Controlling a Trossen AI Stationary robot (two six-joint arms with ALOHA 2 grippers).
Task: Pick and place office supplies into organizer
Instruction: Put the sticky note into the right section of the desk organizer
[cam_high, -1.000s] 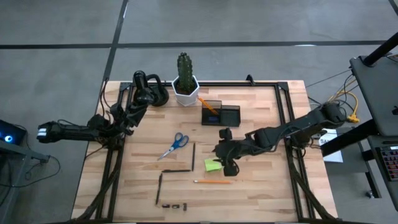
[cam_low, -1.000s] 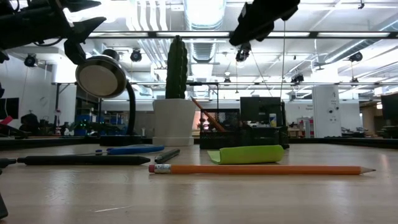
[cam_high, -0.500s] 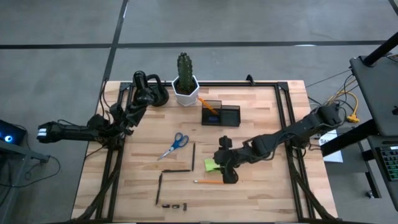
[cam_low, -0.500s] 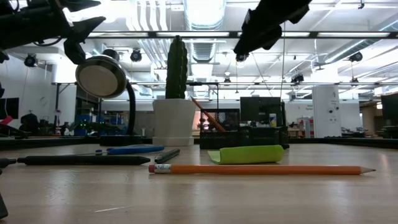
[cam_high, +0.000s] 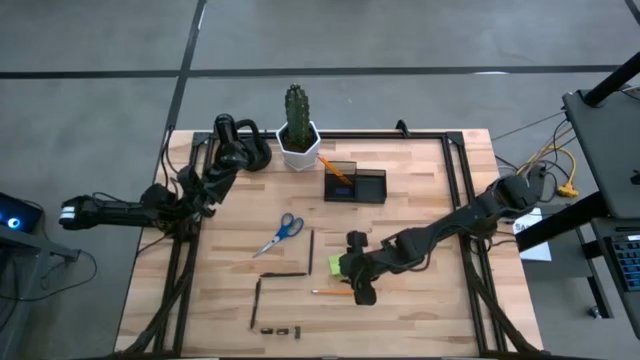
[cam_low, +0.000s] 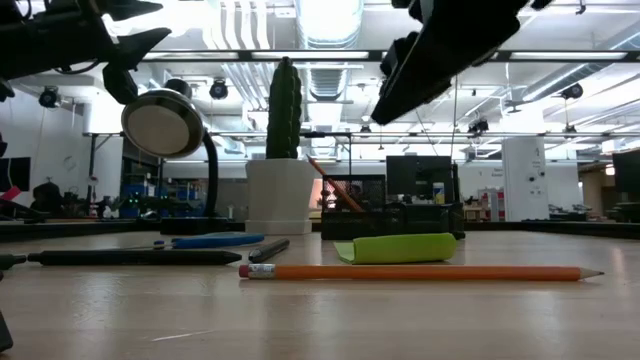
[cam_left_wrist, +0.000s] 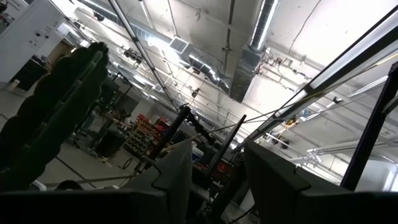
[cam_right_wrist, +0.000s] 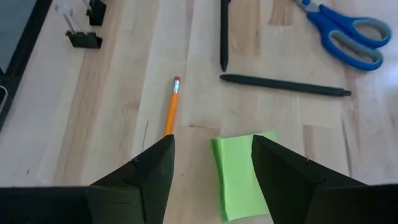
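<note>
My right gripper (cam_high: 355, 270) hangs open above the table, touching nothing. In its wrist view (cam_right_wrist: 212, 148) the lime-green sticky pad (cam_right_wrist: 239, 174) lies flat between its fingers, and an orange pencil (cam_right_wrist: 171, 115) lies by one finger. Beyond them lie two dark pens (cam_right_wrist: 283, 85), the blue-handled scissors (cam_right_wrist: 345, 34) and small black clips (cam_right_wrist: 84, 38). The dark organizer (cam_high: 355, 183) stands far of the pad with an orange pencil leaning in it. My left gripper (cam_low: 125, 28) waits, open, raised near the table's far left corner.
A white pot with a cactus (cam_high: 298, 140) and a black rounded gadget (cam_high: 240, 145) stand at the far edge. A third pen (cam_high: 256, 302) and the clips (cam_high: 280, 329) lie near the near edge. Black frame rails run along both table sides.
My right gripper has moved toward the table's near edge and slightly left, from beside the organizer's near side to above the sticky pad and pencil. It shows larger and lower in the low view. Nothing on the table has moved.
</note>
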